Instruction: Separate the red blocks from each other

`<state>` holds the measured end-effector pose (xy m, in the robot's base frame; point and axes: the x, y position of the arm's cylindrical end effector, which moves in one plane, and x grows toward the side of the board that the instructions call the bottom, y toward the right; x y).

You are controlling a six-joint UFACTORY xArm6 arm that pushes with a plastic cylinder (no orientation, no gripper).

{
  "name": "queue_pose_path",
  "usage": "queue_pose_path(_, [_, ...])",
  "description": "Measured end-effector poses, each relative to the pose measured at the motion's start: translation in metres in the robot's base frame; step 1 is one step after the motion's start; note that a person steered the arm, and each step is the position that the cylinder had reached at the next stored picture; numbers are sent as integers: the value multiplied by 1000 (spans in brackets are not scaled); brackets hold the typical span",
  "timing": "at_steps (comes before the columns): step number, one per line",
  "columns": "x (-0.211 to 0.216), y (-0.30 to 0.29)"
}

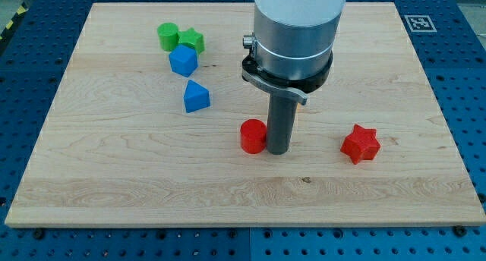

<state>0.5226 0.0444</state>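
A red cylinder [252,136] lies near the middle of the wooden board [114,177]. A red star [360,144] lies well to its right, with a wide gap between them. My tip [277,150] stands right against the red cylinder's right side, between the two red blocks. The arm's body hides the board behind the rod.
A green cylinder [168,36] and a green star [191,40] sit at the upper left, touching a blue block [183,61]. A blue wedge-like block [196,97] lies below them. The yellow blocks are hidden behind the arm.
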Motion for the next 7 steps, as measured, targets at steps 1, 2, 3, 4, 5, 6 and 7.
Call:
queue_pose_path(1, [1,22])
queue_pose_path(2, [14,67])
queue_pose_path(3, [34,114])
queue_pose_path(4, [33,152])
queue_pose_path(5, [6,160])
queue_pose_path(6, [-20,149])
queue_pose_path(7, [-33,141])
